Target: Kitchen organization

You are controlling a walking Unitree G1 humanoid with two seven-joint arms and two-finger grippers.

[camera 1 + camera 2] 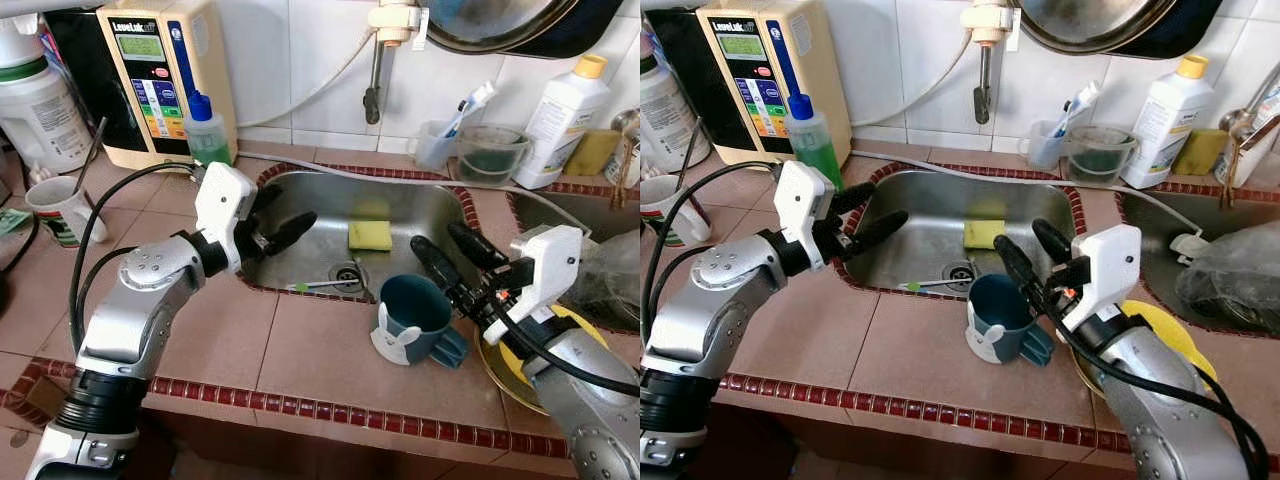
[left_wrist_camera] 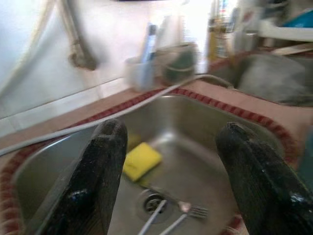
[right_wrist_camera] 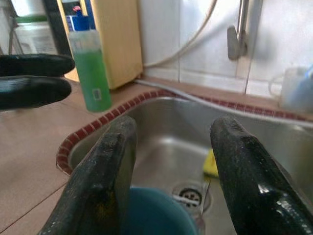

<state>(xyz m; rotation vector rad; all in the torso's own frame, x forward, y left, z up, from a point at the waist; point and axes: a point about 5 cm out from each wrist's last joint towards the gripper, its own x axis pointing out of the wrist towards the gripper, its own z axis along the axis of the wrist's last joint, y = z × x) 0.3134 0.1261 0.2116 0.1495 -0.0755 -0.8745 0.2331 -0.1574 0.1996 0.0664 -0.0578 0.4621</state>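
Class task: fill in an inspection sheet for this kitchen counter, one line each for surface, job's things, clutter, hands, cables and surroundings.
Surface: terracotta tiled counter around a steel sink.
Job's things: dark teal ceramic mug upright on the counter's front; yellow sponge and a fork in the sink.
Clutter: green soap bottle, white bottle with yellow cap, white mug with spoon, yellow plate.
Hands: left hand open over the sink's edge; right hand open just beside the teal mug.
Cables: black cable looping along the left arm.
Surroundings: white tiled wall, beige water appliance.
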